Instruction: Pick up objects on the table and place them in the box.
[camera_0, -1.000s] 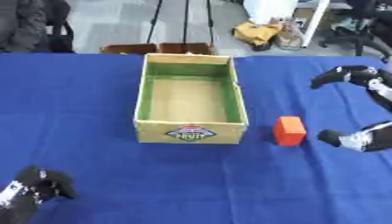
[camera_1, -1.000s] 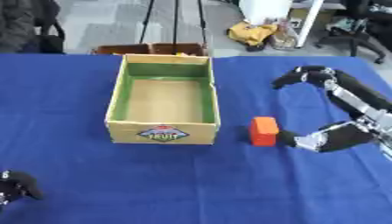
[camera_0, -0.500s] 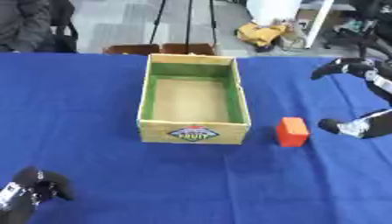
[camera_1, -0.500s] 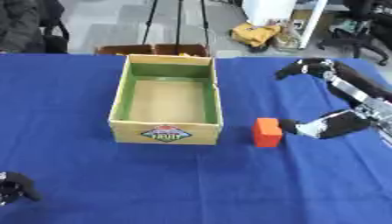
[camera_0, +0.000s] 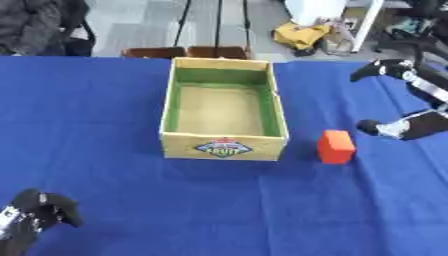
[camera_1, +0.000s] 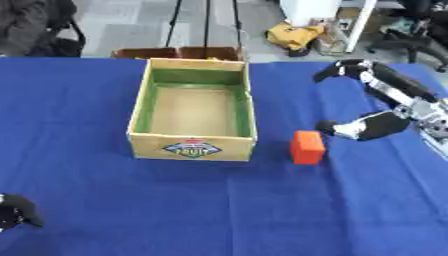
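Your right robot hand (camera_1: 385, 107) has closed in on orange block (camera_1: 307, 147), fingers spread, thumb just beside it, nothing grasped. Block sits on blue surface (camera_1: 262, 210) right of box (camera_1: 193, 116), box interior bare. Left robot hand (camera_0: 33, 212) idle, curled, lower corner. Grasp comes next.

The box (camera_1: 192, 120) stands open at the top, and its inside is seen bare, so entry from above is unobstructed. 1 orange block (camera_1: 307, 147) is set just beside the box's right wall, with a narrow strip of blue table (camera_1: 262, 210) left between them. The right hand (camera_1: 376, 107) is spread wide just right of the block, apart from it. The table's near part is taken up only by the left hand (camera_0: 35, 215), at the lower left corner.
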